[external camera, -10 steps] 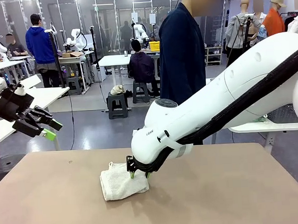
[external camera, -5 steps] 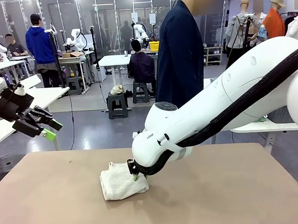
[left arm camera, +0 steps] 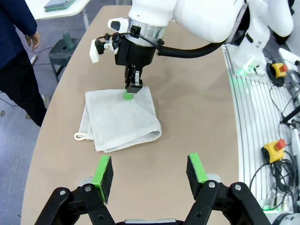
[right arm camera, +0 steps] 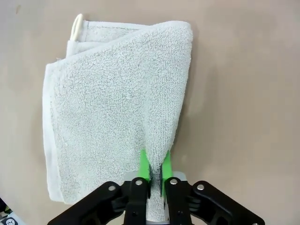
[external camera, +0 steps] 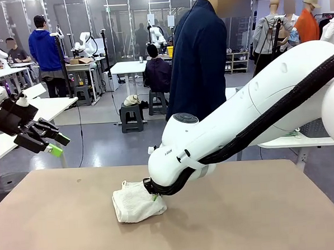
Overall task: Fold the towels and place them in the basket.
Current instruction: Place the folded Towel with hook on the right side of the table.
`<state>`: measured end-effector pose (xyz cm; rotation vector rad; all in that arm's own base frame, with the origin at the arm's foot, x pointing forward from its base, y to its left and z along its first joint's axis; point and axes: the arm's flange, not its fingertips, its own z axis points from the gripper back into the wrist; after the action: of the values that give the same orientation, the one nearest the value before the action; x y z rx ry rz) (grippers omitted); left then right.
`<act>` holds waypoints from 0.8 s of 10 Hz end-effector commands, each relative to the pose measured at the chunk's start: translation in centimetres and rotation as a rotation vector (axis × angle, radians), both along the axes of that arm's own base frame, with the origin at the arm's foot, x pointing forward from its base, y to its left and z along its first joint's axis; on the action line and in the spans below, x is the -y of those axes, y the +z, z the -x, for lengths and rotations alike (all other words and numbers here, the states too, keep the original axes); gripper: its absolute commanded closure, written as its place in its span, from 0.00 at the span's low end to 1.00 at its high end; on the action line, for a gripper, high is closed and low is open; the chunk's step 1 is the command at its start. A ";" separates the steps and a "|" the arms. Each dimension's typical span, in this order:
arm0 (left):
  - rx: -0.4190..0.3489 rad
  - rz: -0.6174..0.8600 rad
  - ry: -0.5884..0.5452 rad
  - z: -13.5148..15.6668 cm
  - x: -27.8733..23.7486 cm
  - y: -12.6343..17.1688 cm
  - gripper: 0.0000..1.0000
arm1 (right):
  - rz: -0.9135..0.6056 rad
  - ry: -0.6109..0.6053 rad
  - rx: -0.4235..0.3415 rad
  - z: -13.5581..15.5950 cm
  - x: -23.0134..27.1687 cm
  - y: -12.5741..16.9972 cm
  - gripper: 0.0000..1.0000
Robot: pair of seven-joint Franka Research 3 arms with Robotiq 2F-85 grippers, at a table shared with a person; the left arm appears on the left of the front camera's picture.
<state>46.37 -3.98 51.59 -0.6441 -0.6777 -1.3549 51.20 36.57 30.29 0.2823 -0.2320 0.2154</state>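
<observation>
One white towel lies folded at the middle of the table. Right gripper is clamped on its edge; left gripper hovers by the left edge, jaws apart.

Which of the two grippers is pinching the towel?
The right gripper: it is shut on a raised fold of the white towel. The left gripper hangs open, apart from it.

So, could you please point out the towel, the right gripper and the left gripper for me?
towel [left arm camera: 123, 117]: left wrist view, middle of its folded top layer.
right gripper [right arm camera: 155, 158]: right wrist view, between its green fingertips, pinching the towel.
left gripper [left arm camera: 149, 158]: left wrist view, gap between its open fingertips.
</observation>
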 end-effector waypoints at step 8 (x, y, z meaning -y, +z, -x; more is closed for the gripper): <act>-0.004 -0.010 0.002 0.1 0.0 0.3 0.20 | 0.001 0.000 -0.002 0.0 0.0 0.0 1.00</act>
<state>46.37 -3.98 51.59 -0.6441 -0.6777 -1.3549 51.25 36.61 30.39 0.2836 -0.2310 0.2137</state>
